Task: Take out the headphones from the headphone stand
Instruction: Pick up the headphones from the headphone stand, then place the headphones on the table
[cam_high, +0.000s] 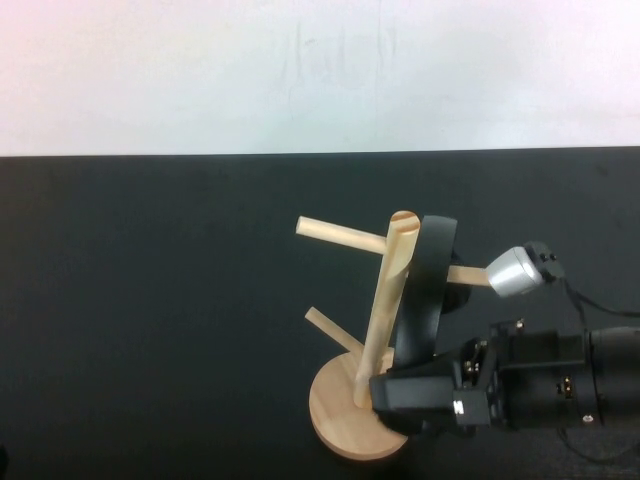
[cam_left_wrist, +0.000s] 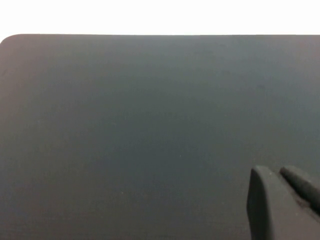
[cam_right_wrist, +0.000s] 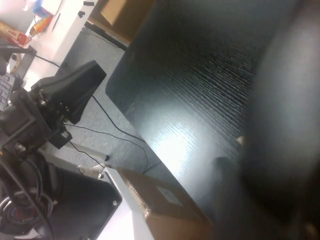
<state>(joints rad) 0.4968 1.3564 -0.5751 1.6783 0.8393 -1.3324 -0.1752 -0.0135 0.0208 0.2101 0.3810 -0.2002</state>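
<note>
The left gripper (cam_left_wrist: 290, 200) wasn't in the high view at all; its wrist camera only showed two dark finger tips close together over bare black desk (cam_left_wrist: 125, 125), holding nothing, so that arm looked parked. Moving right, the headphone stand (cam_high: 380, 310) stood on its round base mid-desk, and the headphones (cam_high: 425, 290) hung on it with the headband draped over a peg just right of the post. The right gripper (cam_high: 425, 395) was well above the stand's base, right against the bottom of the headphones, but I couldn't tell whether its jaws were closed on them. My guess for doing it well: get a firm hold, then lift up and outward along the peg so the stand wouldn't tip.
</note>
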